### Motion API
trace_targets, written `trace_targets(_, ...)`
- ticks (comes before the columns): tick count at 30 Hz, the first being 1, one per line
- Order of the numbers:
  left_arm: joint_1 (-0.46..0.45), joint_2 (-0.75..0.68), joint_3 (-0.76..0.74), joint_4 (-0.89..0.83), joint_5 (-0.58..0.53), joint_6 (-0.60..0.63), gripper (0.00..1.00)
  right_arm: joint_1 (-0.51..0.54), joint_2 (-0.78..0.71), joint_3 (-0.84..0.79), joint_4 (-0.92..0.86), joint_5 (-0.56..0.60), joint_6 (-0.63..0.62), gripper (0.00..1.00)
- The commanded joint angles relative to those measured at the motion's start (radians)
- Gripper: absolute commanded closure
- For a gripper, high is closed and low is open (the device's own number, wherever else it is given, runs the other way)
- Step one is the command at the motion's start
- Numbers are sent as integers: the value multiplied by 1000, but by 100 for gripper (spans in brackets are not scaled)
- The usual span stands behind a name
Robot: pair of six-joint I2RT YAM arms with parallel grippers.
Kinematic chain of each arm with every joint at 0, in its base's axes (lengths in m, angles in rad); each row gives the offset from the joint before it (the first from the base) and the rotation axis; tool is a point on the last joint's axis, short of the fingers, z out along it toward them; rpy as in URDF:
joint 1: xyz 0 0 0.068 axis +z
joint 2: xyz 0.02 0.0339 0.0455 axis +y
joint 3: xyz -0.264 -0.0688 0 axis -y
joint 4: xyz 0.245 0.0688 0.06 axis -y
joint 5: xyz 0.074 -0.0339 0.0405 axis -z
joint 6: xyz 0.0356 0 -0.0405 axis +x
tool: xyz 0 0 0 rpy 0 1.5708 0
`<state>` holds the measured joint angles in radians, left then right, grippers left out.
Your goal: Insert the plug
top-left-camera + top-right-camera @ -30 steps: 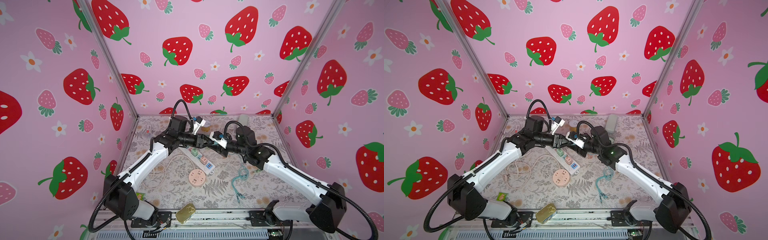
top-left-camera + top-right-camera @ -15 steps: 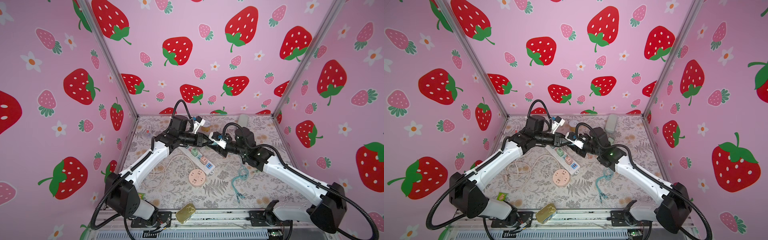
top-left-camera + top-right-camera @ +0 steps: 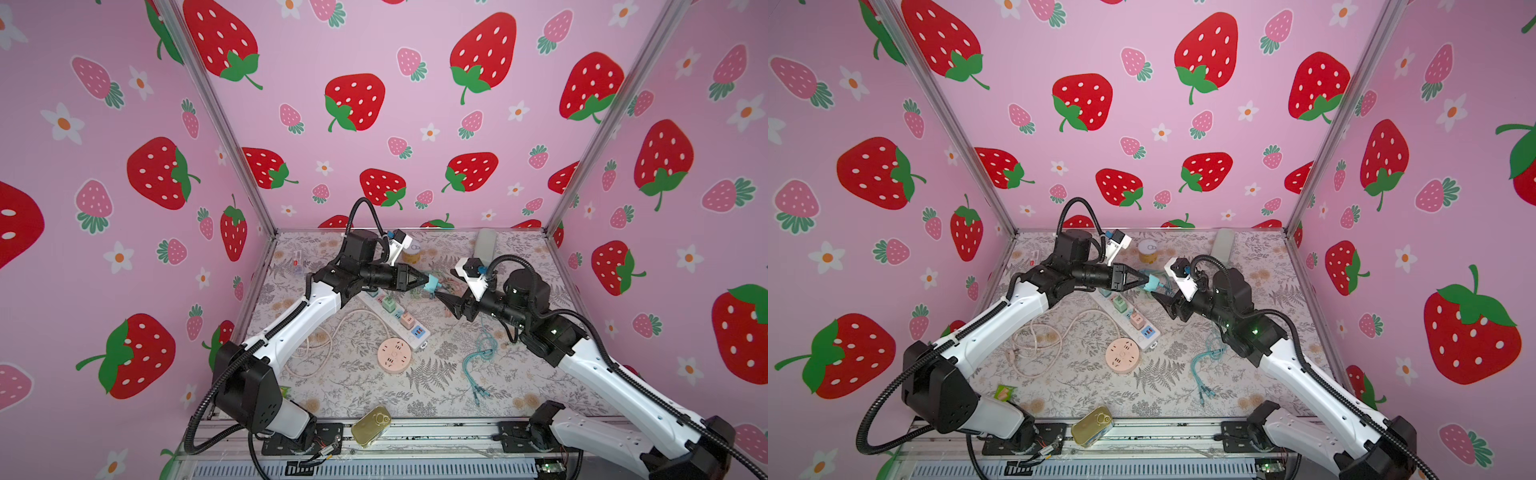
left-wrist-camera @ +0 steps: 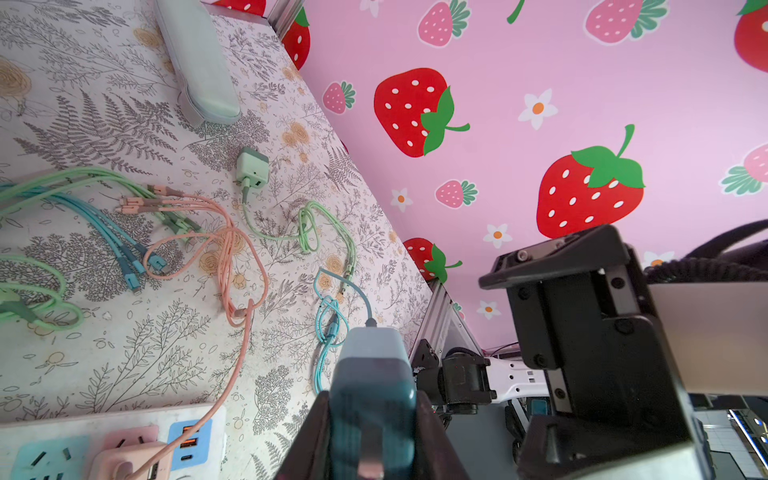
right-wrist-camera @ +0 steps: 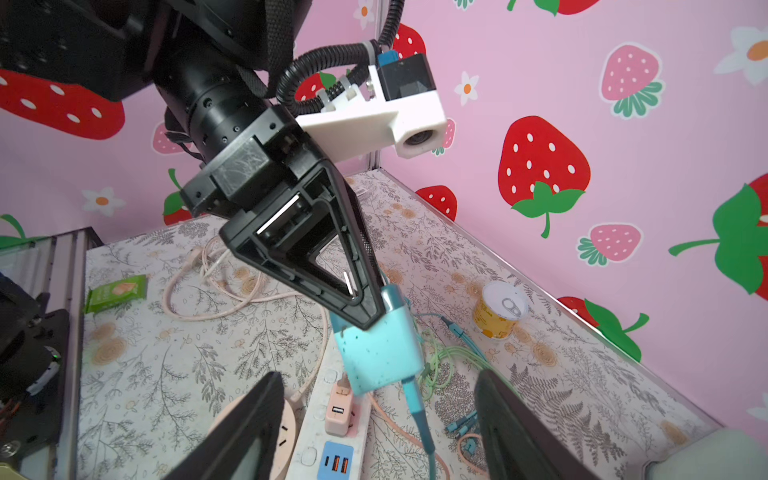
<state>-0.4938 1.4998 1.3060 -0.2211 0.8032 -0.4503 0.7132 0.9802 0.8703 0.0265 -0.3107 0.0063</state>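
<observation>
A teal plug with a teal cable hangs in the air over the white power strip. My left gripper is shut on it. In the left wrist view the plug fills the jaws of the left gripper, a metal prong facing the camera. My right gripper stands open just right of the plug, apart from it. In the right wrist view the plug hangs ahead of the right gripper, above the strip.
Green and pink chargers sit in the strip. A round pink socket lies at its near end, its pale cord to the left. Teal cables, a yellow can, a grey case and a gold tin lie around.
The right gripper has opened, let go of the plug and drawn back to the right. The left gripper closed on the plug and keeps it.
</observation>
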Motion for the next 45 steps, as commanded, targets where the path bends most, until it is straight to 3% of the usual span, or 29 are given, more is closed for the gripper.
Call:
trace_targets(1, -2, -13, 12, 154, 8, -25, 100, -43, -32, -73, 100, -119, 200, 27)
trace_targets(11, -3, -63, -79, 483, 70, -131, 100, -123, -1, -294, 677, -363, 633, 30)
trace_targets(19, -2, -108, -140, 645, 132, -190, 100, -148, 93, -303, 954, -408, 801, 31)
trace_targets(27, -2, -136, -183, 737, 159, -217, 100, -150, 170, -254, 1098, -437, 884, 31)
trace_targets(34, -4, -142, -232, 840, 156, -255, 100, -150, 232, -216, 1199, -432, 961, 37)
trace_targets(45, -18, -144, -258, 888, 151, -263, 100, -150, 274, -175, 1189, -426, 987, 48)
